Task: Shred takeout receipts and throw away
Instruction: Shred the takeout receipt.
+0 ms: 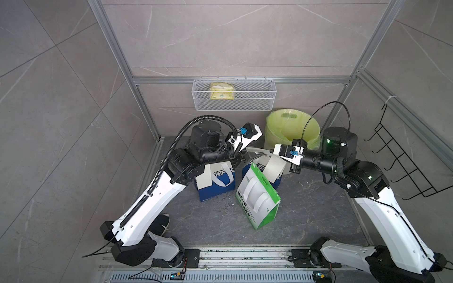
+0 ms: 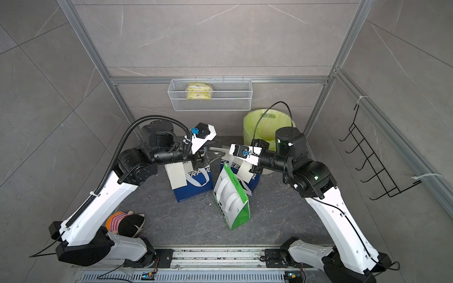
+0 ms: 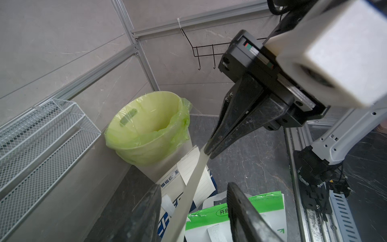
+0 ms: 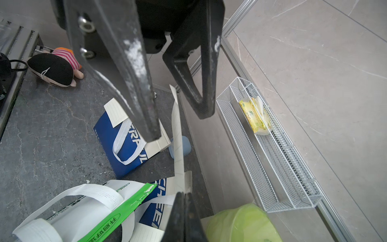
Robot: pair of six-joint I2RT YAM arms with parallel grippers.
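Receipt strip [image 3: 196,174], one end pinched by right hand [image 3: 208,154], runs through spread left hand [image 3: 193,185].

White receipt strip [image 3: 194,178]; blue-white bag [image 1: 220,191]; green-white bag [image 1: 259,201]; lime bin liner [image 3: 146,125]

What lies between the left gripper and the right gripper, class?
A thin white receipt strip spans the gap: the shut right gripper pinches one end, and it passes through the open left gripper, as the left wrist view shows.
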